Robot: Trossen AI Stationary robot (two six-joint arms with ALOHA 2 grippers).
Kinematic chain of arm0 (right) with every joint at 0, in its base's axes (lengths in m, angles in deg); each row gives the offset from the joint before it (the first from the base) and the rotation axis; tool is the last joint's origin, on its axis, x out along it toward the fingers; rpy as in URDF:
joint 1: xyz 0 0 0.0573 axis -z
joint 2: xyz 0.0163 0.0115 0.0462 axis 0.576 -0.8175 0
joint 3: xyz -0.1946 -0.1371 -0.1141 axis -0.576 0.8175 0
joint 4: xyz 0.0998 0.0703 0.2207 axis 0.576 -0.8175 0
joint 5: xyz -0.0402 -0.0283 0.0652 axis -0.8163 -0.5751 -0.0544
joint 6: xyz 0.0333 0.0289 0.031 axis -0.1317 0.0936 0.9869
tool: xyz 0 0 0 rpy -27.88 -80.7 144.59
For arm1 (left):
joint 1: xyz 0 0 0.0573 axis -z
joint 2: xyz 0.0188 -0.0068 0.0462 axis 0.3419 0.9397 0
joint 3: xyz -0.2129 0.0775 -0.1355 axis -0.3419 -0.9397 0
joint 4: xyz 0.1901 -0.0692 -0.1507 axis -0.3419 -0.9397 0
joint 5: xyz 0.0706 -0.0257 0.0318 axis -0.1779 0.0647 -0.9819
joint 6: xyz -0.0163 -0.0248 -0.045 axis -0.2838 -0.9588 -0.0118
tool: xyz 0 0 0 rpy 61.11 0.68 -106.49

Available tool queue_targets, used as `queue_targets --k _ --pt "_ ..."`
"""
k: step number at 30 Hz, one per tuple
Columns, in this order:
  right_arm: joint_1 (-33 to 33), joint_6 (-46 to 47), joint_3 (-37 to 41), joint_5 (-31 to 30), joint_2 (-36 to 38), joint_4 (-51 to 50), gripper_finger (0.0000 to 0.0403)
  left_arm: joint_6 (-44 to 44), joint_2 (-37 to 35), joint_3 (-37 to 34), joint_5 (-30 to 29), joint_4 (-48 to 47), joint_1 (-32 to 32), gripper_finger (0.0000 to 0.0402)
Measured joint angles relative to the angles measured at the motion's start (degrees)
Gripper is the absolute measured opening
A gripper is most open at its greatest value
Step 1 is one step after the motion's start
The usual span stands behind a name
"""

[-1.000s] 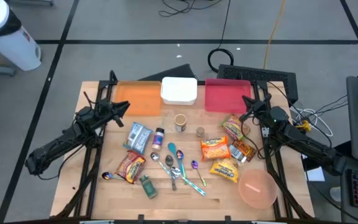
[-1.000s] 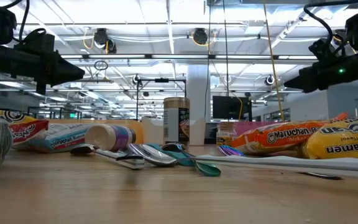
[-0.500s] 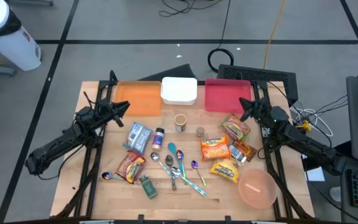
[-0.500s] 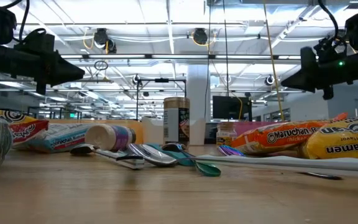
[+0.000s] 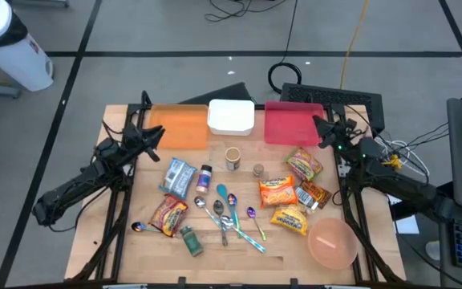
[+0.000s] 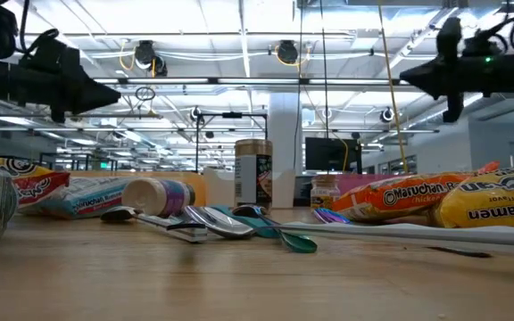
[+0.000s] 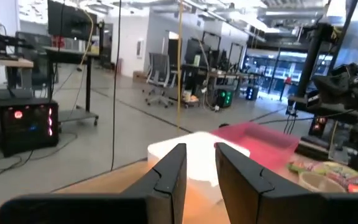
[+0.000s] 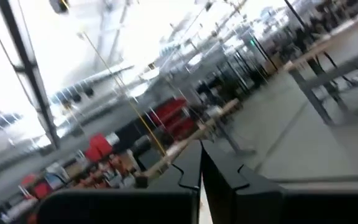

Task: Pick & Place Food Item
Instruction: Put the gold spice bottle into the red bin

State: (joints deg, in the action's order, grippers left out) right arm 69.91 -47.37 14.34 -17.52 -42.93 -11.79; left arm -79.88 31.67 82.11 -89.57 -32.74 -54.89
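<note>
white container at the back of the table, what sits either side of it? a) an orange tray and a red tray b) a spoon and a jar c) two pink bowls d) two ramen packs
a: in the high view the white container lies between the orange tray and the red tray.

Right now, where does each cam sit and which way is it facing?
High: overhead, straight down on the table; both arms, left claw, right claw.
Low: tabletop height, level across the ramen packs into the room; both arms overhead.
Left wrist: past its own parted fingers toward the white container and pink tray.
Right wrist: own shut fingers, tilted up into the room.
Shared: high and left wrist both show the white container.
</note>
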Motion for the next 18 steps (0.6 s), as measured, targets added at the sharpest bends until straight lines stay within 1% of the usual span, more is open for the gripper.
queue_targets --k 2,3,6,10,12,15,18 --pt "-0.48 -0.24 -3.85 0.15 -3.83 1.92 0.0004 -0.83 0.00 0.00 0.07 2.12 0.00 0.0090" --pt "-1.07 -0.58 -5.77 0.06 -5.71 2.76 0.0004 -2.87 0.00 0.00 0.06 3.67 0.02 0.0090" --pt "-3.67 -4.17 -11.90 0.20 -13.38 3.26 0.0004 -11.31 0.01 0.02 -0.06 8.67 0.07 0.0090" --pt "-7.95 -10.47 -20.82 1.53 -24.28 4.06 0.0004 -24.75 0.00 0.07 0.06 17.46 0.07 0.0090" --pt "-10.16 -11.96 -24.95 1.49 -29.80 4.88 0.0004 -29.51 0.00 0.07 0.09 21.47 0.07 0.0090" --pt "-13.08 -13.31 -29.81 1.49 -37.93 6.64 0.0004 -34.36 0.00 0.07 0.14 27.64 0.15 0.0090" --pt "-15.21 -14.14 -33.18 1.51 -44.98 11.43 0.0004 -38.15 -0.02 0.14 0.68 34.06 0.15 0.0090"
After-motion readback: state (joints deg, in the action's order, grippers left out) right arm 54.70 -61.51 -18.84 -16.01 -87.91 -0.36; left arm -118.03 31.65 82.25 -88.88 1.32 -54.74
